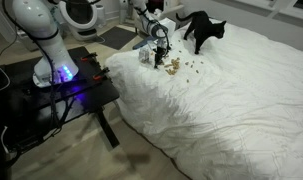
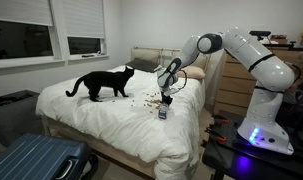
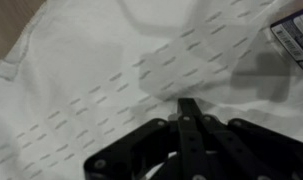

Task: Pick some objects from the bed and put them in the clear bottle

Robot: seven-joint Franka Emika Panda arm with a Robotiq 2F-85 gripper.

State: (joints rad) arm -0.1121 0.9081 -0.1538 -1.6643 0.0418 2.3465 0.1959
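My gripper [image 3: 188,104]: closed, the two fingertips pressed flat together over the duvet. Whether a bit is pinched between them I cannot tell.
My gripper, position: pointing down, low over the bed near the edge that faces my base, close above the cloth.
My arm [image 2: 236,50]: white, bent over from its base to the bed.
The objects [image 1: 177,68]: many tiny tan-brown bits, scattered in a loose cluster on the duvet just beside my gripper, between it and the cat.
The clear bottle [image 2: 162,114]: small, short, see-through greyish, standing on the duvet just beside my gripper, nearer the bed's edge than the bits. In the wrist view only a part of it shows at the upper right corner, apart from my fingertips.
The bed [image 1: 231,110]: wide mattress under a rumpled white duvet. The wrist view shows rows of short stitched dashes in the cloth.
Cat [image 2: 101,83]: black, standing on the bed, on the far side of the bits from my gripper.
Black table [image 1: 66,95]: beside the bed, carrying my base.
Suitcase [image 2: 36,160]: blue, ribbed, on the floor by the bed.
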